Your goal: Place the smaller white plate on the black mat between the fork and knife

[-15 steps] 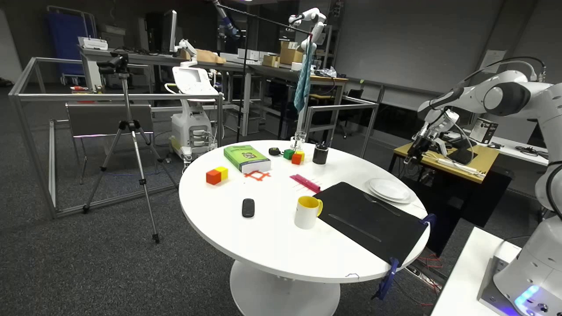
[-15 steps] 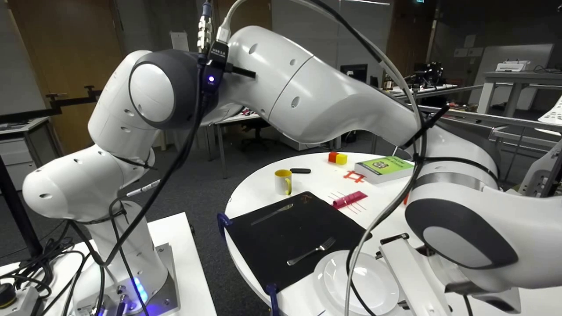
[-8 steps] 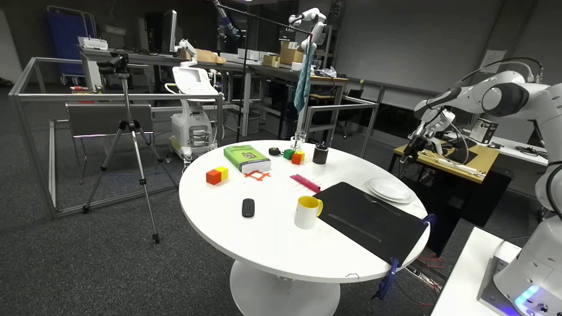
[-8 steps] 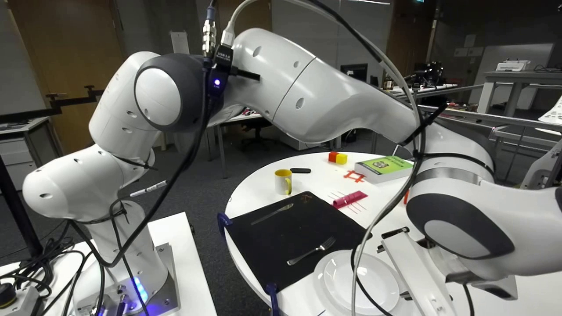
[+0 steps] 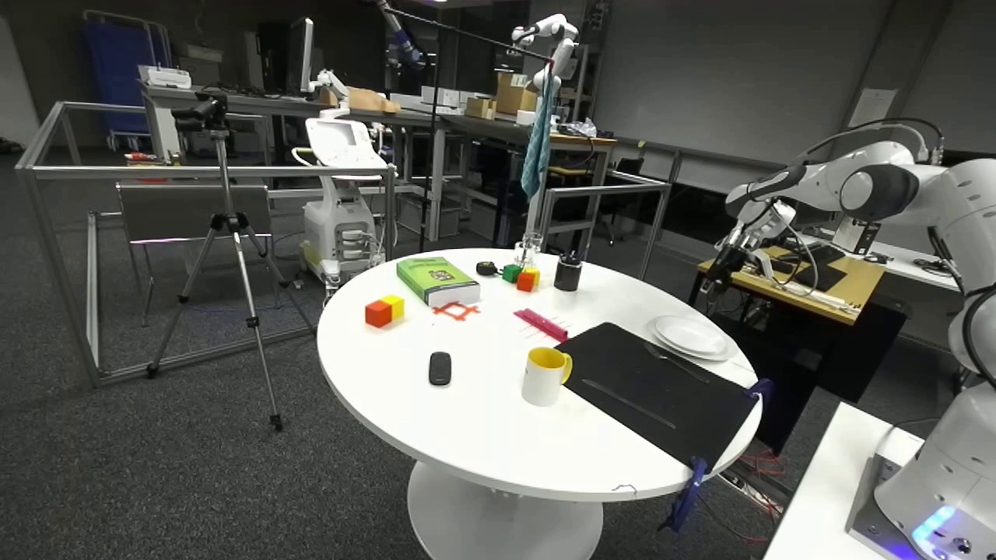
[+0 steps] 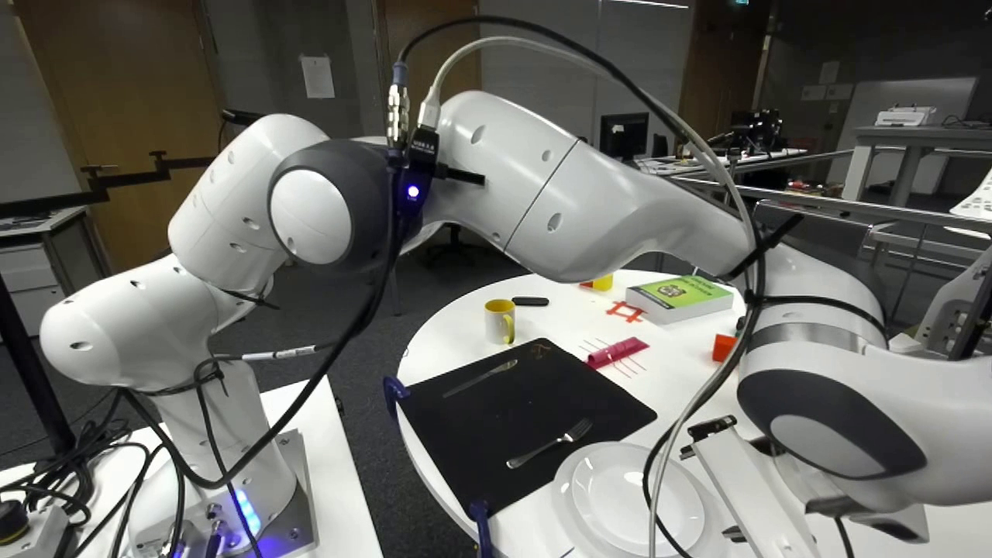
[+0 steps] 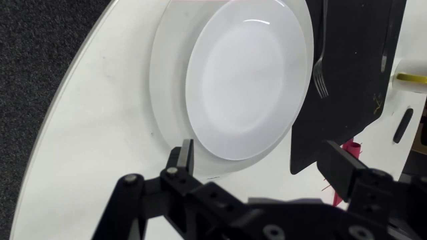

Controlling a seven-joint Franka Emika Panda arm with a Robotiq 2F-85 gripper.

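Arm (image 6: 612, 209) lower; pincer (image 7: 257, 148) spread wide (off smaller plate (image 7: 243, 80)).

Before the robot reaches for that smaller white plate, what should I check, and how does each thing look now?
1) Black two-fingered gripper open: ok, jaws wide apart, holding nothing.
2) Smaller plain round white plate unloaded: ok, nothing lies on it.
3) Gripper down at the plate's rim: not ok, it hangs higher up.
4) Smaller plate lifts alone from the larger round white plate beneath: cannot tell, the fit between them doesn't show.
5) Landing gap on the black rectangular mat: ok, the shiny metal fork and metal knife lie apart, mat showing between.
6) White mug with yellow handle out of the way: ok, off the mat.
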